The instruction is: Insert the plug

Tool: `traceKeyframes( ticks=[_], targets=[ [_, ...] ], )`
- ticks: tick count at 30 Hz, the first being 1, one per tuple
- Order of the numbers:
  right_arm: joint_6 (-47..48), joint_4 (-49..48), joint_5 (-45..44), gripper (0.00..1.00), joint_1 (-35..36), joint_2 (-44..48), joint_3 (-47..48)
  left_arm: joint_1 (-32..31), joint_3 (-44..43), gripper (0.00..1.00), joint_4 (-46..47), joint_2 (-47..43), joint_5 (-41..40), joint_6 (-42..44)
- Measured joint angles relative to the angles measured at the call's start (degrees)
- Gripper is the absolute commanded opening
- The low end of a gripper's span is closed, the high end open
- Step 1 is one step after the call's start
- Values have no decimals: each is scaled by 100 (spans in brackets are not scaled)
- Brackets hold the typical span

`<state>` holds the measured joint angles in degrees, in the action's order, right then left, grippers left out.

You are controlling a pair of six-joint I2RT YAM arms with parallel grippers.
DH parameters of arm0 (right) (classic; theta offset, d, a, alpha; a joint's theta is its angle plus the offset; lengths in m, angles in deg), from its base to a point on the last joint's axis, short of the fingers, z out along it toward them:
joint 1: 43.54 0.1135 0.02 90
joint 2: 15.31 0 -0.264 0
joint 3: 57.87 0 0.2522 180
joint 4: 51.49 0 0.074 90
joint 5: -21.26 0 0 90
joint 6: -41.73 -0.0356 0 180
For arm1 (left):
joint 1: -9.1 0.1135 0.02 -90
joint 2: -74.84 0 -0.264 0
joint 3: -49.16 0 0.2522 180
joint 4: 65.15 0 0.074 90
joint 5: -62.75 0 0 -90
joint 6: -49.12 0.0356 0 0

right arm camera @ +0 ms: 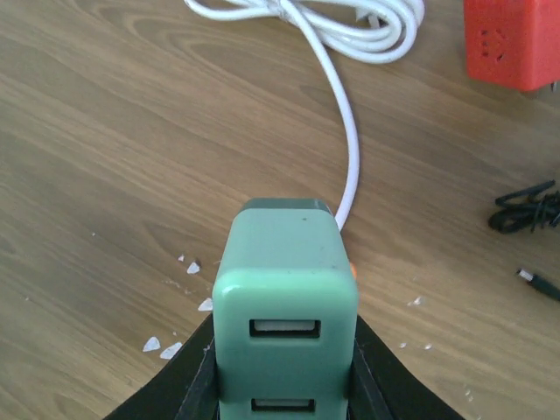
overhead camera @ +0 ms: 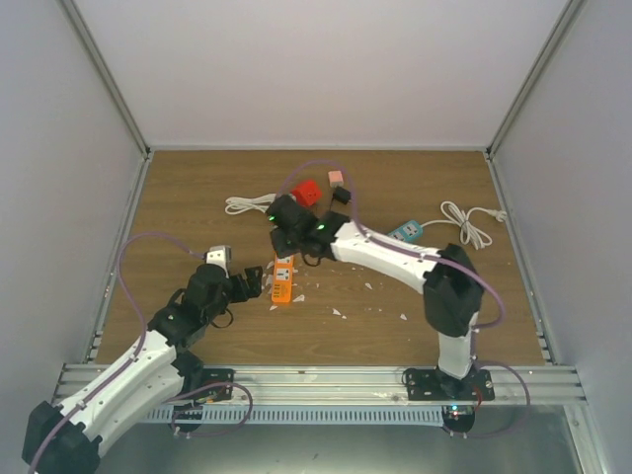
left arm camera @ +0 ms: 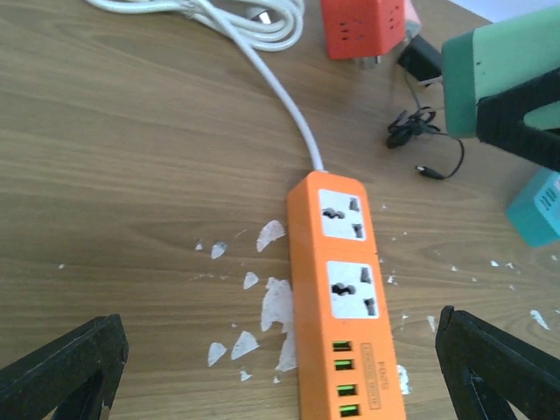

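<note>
Green 2-USB plug (right arm camera: 284, 297) pinched in R end effector (right arm camera: 284, 389); L end effector (overhead camera: 251, 281) spread

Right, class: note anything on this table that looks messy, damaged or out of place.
White flakes lie scattered on the table beside the orange power strip, like chipped or torn debris; their source is unclear.

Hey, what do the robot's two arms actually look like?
The left arm and right arm match: white tubular links, chunky black joints, and a looping purple cable along each. The fingers are matte black wedges. Small green lights glow by the right wrist.
</note>
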<state>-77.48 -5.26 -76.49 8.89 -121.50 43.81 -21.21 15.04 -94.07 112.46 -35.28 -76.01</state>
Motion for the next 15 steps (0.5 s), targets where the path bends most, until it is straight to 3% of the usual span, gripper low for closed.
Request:
traceKeyframes(
  ticks=[6, 11, 15],
  targets=[
    [-944, 1285, -1099, 1, 765, -901, 1224, 155, 133, 99, -15, -190, -63, -33],
    [-1482, 2149, -1113, 0, 708, -1064, 1556, 232, 168, 99, -26, -616, -116, -48],
    [-1650, 2800, -986, 0, 579, -1467, 2378, 275, 201, 99, -42, -715, -129, -87]
  ],
)
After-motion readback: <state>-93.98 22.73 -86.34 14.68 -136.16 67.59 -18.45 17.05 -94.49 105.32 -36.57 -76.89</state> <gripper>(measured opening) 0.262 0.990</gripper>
